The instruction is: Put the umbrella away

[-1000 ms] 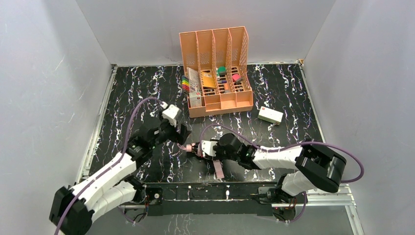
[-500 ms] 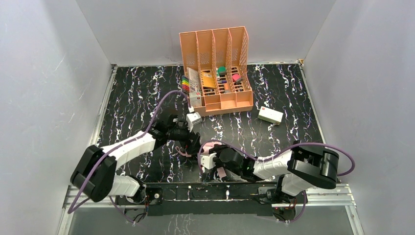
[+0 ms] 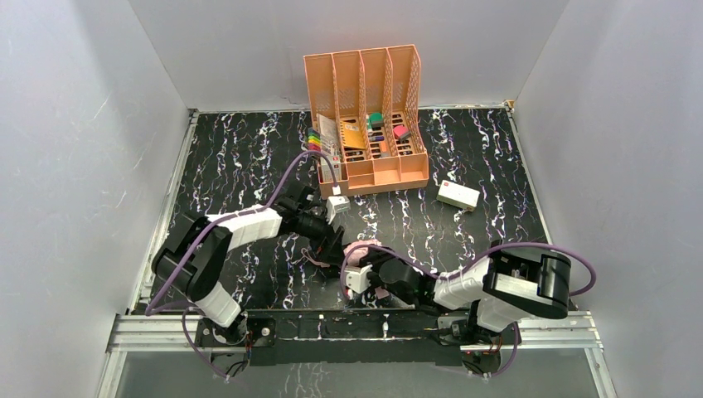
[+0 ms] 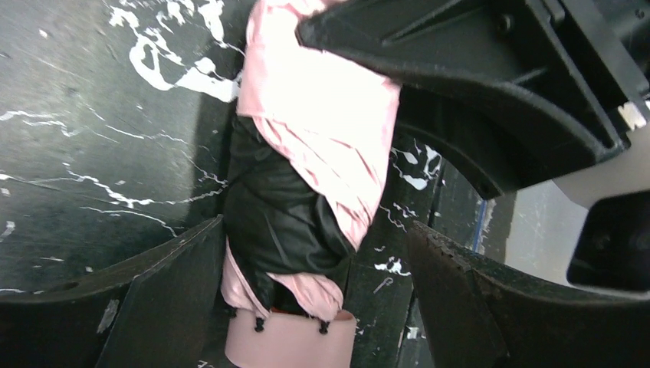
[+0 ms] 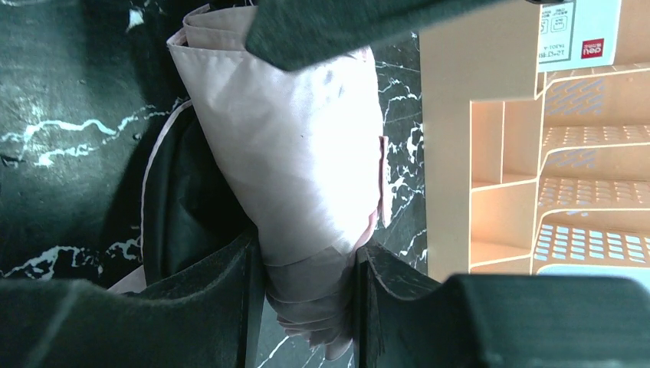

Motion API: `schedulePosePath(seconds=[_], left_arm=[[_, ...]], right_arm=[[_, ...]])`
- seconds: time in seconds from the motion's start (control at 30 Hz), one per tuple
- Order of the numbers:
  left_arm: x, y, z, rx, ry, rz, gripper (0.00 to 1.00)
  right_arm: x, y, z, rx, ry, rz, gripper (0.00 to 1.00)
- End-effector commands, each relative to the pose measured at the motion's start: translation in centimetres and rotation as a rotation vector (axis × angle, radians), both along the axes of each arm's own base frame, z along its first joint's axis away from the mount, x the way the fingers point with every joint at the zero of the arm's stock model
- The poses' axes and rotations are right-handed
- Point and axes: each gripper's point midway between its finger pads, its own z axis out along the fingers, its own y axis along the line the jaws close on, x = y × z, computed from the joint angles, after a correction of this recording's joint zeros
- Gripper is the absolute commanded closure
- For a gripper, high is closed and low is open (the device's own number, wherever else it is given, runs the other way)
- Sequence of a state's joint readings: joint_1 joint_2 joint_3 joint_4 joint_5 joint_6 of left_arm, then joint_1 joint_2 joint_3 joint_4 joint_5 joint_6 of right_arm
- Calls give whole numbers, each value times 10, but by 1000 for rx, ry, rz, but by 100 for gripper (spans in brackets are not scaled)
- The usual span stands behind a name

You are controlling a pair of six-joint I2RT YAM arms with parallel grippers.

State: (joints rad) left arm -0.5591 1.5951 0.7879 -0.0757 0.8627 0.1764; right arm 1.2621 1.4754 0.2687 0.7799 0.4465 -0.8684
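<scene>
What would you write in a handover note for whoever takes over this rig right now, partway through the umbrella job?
Right gripper: shut on the umbrella, clamping the pink fabric bundle.
Left gripper: open, jaws straddling one end of the umbrella, not clamped.
Umbrella: folded and bunched, near the front of the table, between the arms. Cannot tell whether it is resting or lifted.
Done: collapsed and gripped.
Left: not put away. The orange desk organiser stands apart at the back. Probably gather the loose fabric, then stow it.
</scene>
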Motion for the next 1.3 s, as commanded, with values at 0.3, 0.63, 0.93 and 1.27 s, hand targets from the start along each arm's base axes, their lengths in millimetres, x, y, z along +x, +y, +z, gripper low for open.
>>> schedulePosePath(seconds=[0.3, 0.63, 0.93, 1.27], left_arm=[[-20, -10, -3, -67, 214, -75, 20], [-10, -11, -19, 12, 250, -37, 39], [2, 4, -36, 191, 173, 41, 86], [13, 22, -40, 334, 24, 86, 100]], right_arm=[[4, -22, -13, -87, -91, -41, 83], [5, -19, -7, -54, -103, -51, 83], [5, -10, 2, -8, -78, -56, 81], [-15, 5, 33, 104, 94, -15, 26]])
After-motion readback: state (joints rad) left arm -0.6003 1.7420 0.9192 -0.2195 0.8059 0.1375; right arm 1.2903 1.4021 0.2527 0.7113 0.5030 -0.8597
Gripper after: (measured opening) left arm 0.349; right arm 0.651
